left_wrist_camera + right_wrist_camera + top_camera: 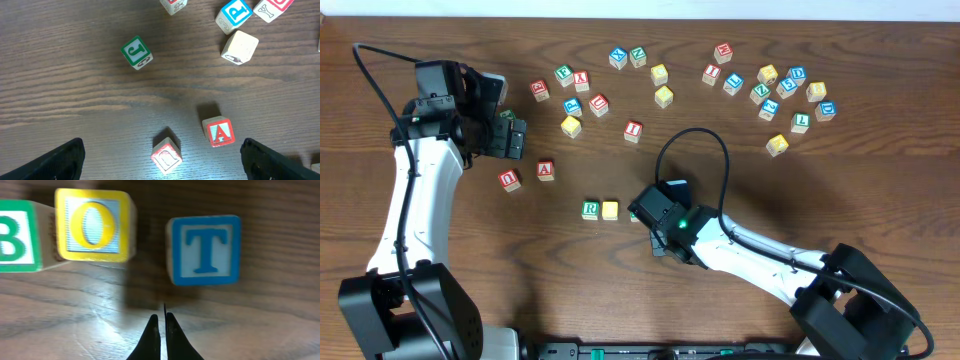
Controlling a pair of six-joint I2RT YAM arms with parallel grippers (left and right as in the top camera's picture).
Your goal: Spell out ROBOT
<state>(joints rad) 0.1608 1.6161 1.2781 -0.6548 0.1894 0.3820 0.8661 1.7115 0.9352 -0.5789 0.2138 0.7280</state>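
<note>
A short row stands on the dark wooden worktop [880, 190]. A green-framed wooden block [15, 235], whose letter is cut by the frame edge but reads like B, sits close against a yellow-framed wooden O block [92, 224]. After a small gap comes a blue-framed wooden T block [205, 249]. This looks like the tail of the word, so R and the first O seem to stand already on the green block's free side. The right claw [161, 330] sits just before the gap between O and T, pinched nearly together and holding nothing. The left claw [515, 138] is spread wide and empty, hovering over a red wooden A block [218, 132]. The scattered wooden letter blocks [767, 74] lie well apart from the row, too small from overhead to read with any certainty.
</note>
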